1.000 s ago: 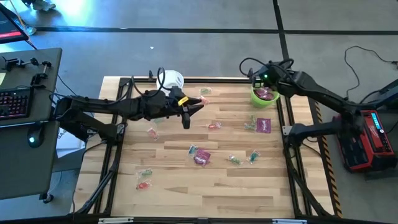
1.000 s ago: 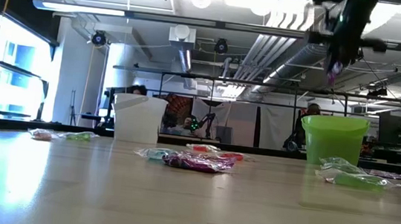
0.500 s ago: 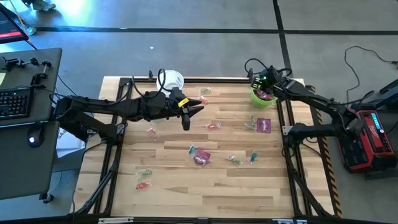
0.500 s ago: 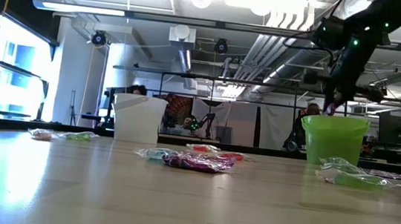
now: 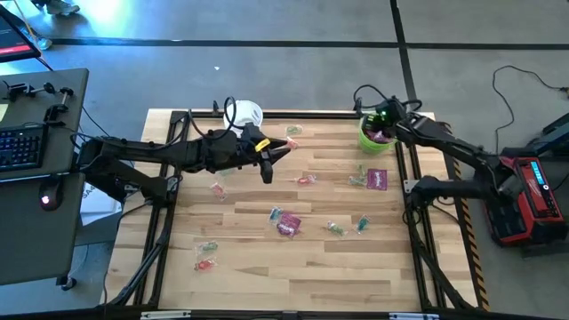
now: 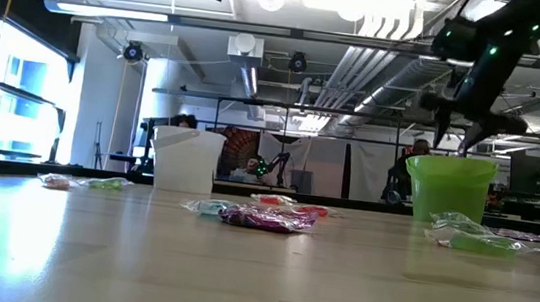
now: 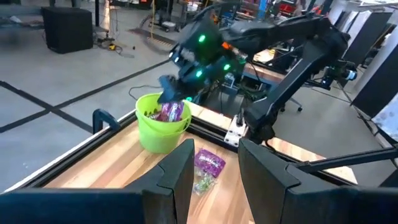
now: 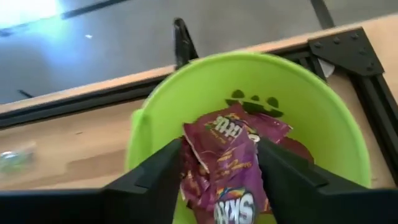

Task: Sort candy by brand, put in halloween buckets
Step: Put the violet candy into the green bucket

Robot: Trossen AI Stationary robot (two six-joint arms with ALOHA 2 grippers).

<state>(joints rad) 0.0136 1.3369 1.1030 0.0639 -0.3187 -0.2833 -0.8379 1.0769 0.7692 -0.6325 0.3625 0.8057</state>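
Note:
The lime green bucket (image 5: 378, 135) stands at the table's far right and holds magenta candy packets (image 8: 224, 155). My right gripper (image 6: 463, 131) hangs just over its mouth, pointing down into it, fingers open on either side of the top packet. The white bucket (image 5: 249, 114) stands at the far edge, left of the middle. My left gripper (image 5: 283, 153) hovers above the table's middle, open, nothing between its fingers (image 7: 186, 155). Loose candy lies on the wood: magenta packets (image 5: 376, 179) (image 5: 288, 227) and small clear-wrapped pieces (image 5: 206, 258). My right gripper has its open fingers (image 8: 168, 168) on either side of the top magenta packet's edges (image 8: 193, 149), coming from above. The packet lies crumpled on the others inside the green bucket. Whether the fingers touch it, I cannot tell.
A black metal frame (image 5: 404, 178) runs along the table's edges, close beside the green bucket. More small candies lie near the white bucket (image 5: 292, 132) and at the right middle (image 5: 336, 228). A desk with a keyboard (image 5: 22, 147) stands left of the table.
My right gripper has sunk toward the green bucket's mouth and opened. The magenta packet that hung below its shut fingers now lies in the bucket.

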